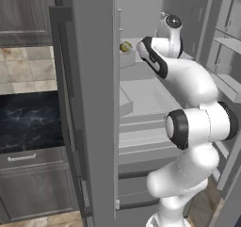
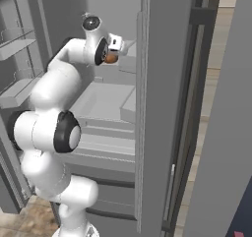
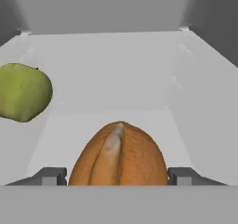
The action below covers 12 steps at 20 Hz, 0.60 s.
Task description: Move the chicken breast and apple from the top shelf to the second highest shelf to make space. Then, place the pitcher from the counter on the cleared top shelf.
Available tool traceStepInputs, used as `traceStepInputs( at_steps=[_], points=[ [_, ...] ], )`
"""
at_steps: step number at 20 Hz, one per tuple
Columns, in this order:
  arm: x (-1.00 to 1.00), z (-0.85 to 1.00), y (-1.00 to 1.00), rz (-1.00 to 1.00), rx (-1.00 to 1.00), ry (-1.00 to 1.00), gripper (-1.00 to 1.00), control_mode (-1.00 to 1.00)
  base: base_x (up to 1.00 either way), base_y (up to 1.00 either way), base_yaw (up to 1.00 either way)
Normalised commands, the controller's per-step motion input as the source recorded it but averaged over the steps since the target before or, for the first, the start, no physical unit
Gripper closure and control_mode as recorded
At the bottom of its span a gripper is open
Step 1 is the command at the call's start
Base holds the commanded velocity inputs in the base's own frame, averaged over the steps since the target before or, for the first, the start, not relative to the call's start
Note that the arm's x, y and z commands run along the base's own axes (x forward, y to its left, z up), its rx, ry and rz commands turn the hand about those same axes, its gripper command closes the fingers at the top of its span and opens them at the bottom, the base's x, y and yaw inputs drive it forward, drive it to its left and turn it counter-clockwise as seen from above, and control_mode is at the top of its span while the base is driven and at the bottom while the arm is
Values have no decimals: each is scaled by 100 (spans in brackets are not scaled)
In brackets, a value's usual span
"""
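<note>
The orange-brown chicken breast [image 3: 118, 153] [image 2: 111, 58] sits between my gripper's [image 3: 117, 176] [image 2: 113, 54] fingers, which press against both its flanks. Under it is the pale grey top shelf [image 3: 116, 69] [image 2: 127, 64]; I cannot tell whether the chicken breast rests on it or is lifted. The yellow-green apple [image 3: 23, 92] [image 1: 125, 46] lies on the same shelf, apart from the gripper, to the left in the hand view. One level down is the second highest shelf [image 1: 146, 96] [image 2: 106, 101], which is bare. The black marble counter [image 1: 28, 120] is left of the fridge. The pitcher is out of view.
The open fridge door [image 1: 94, 103] stands close on the arm's left. Door racks [image 1: 230, 42] hang on the right. Fridge drawers [image 1: 141, 141] lie below the shelves. A grey cabinet drawer [image 1: 28, 160] sits under the counter.
</note>
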Motion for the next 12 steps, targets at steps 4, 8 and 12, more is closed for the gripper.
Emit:
traceStepInputs(
  at_steps=[4, 8, 12],
  points=[
    [-100, 0, -10, -3, 0, 0, 100, -100, 0, 0, 0],
    [-100, 2, -2, 0, 0, 1, 100, -100, 0, 0, 0],
    [-100, 0, 0, 0, 0, 2, 100, -100, 0, 0, 0]
  ],
)
